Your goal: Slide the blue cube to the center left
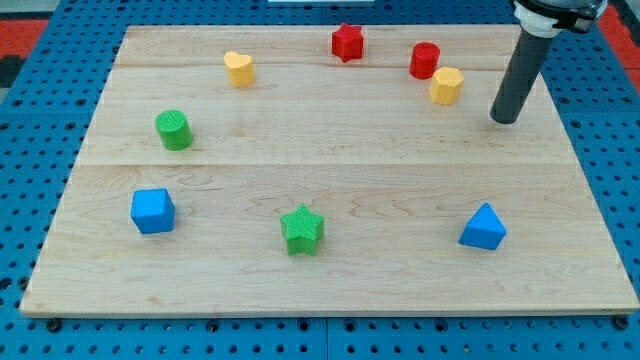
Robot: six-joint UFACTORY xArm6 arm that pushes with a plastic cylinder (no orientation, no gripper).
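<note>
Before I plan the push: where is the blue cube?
The blue cube sits at the view's lower left, below the green cylinder and left of the green star.

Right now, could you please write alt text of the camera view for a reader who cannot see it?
My tip rests at the wooden board's upper right, far from the blue cube at lower left. Other blocks lie scattered: a green cylinder, green star, blue triangular block, red star.

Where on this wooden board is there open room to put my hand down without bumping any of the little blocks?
The middle is bare, between the green cylinder, green star and blue triangular block. The blue cube sits at the view's left. The top right is crowded: red cylinder, yellow block, my tip.
</note>
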